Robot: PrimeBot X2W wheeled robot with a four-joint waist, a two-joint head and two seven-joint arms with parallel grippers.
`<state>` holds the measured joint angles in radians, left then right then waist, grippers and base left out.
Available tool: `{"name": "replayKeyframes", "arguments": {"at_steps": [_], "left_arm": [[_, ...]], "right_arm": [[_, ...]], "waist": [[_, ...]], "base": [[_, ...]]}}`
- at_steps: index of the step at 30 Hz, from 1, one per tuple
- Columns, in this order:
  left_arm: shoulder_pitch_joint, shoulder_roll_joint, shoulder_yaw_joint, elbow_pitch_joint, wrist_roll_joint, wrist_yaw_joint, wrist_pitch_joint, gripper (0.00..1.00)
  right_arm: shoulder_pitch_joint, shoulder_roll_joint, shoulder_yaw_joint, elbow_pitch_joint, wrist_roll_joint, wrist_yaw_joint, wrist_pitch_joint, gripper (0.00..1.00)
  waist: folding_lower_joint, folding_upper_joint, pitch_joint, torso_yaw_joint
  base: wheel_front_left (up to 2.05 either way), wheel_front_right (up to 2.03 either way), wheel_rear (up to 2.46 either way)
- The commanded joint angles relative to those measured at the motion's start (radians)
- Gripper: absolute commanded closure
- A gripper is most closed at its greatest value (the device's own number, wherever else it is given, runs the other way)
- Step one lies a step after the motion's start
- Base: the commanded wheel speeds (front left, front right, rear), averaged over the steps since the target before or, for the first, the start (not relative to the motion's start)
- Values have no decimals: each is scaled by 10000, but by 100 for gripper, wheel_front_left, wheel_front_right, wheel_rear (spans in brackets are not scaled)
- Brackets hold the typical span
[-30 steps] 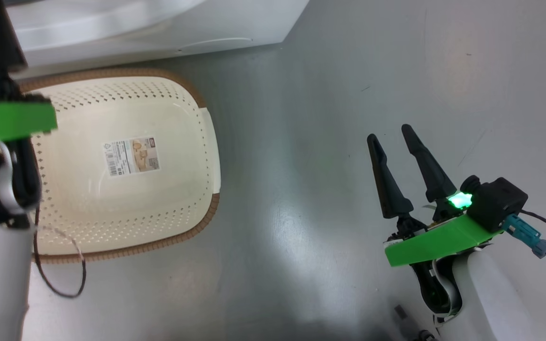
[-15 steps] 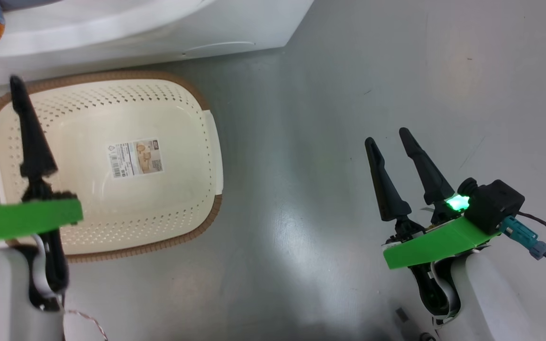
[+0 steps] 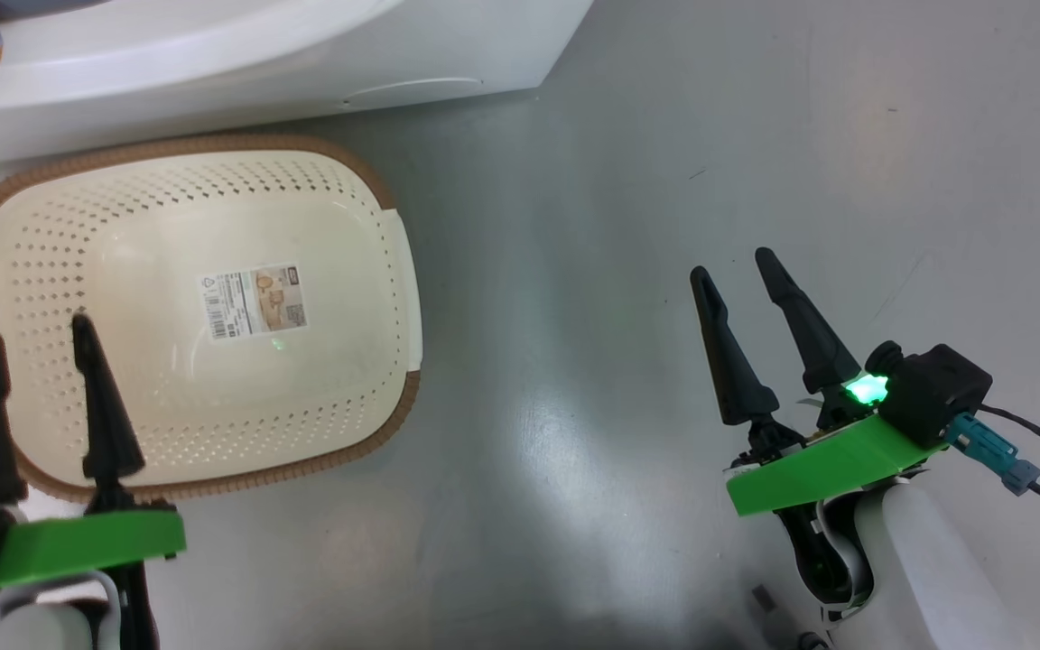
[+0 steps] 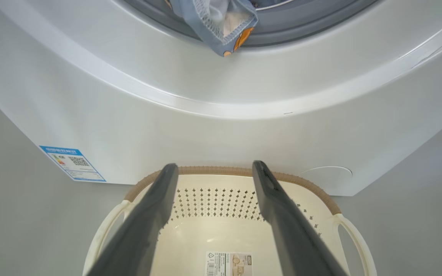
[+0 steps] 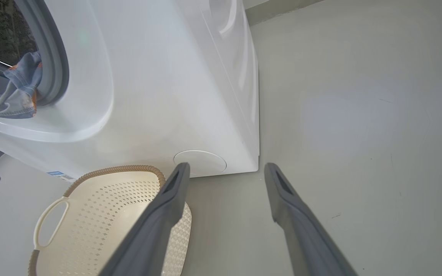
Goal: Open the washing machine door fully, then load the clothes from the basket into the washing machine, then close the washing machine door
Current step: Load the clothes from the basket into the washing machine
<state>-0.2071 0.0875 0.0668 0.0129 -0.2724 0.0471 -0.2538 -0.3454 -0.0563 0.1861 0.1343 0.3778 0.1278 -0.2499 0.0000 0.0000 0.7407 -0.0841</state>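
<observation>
The basket (image 3: 168,379) lies on the floor with nothing in it but its label sticker (image 3: 254,301). The clothes (image 4: 221,23), blue cloth with orange marks and a bit of cream, hang over the grey rubber ring of the washing machine (image 4: 190,126); the clothes (image 5: 17,92) droop from the drum mouth. My left gripper (image 3: 37,336) is open over the basket's near left edge, holding nothing. My right gripper (image 3: 732,266) is open above bare floor, well right of the basket. The washing machine door is out of view.
The washer's white front (image 3: 303,54) runs along the top of the head view, close behind the basket. A blue energy sticker (image 4: 71,163) marks its lower corner, and a round cover (image 5: 200,161) sits low near the other corner. Grey floor (image 3: 619,181) spreads to the right.
My left gripper has drawn back from the washer, moving down the head view across the basket to its near left edge. The right gripper has barely shifted.
</observation>
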Motion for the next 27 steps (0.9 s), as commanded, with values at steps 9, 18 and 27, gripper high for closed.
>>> {"name": "replayKeyframes", "arguments": {"at_steps": [9,18,27], "left_arm": [[983,-189,734,314,328,-350,-80,0],[1121,-329,874,374,471,-454,-80,0],[850,-361,955,475,541,-624,-80,0]], "right_arm": [[237,61,350,-125,-66,29,-118,0],[226,61,362,-86,-30,29,-118,0],[234,61,386,-79,38,29,-118,0]], "waist": [[0,0,48,-69],[0,0,10,-91],[0,0,-7,-145]], "base": [[0,0,0],[0,0,0],[0,0,0]]}}
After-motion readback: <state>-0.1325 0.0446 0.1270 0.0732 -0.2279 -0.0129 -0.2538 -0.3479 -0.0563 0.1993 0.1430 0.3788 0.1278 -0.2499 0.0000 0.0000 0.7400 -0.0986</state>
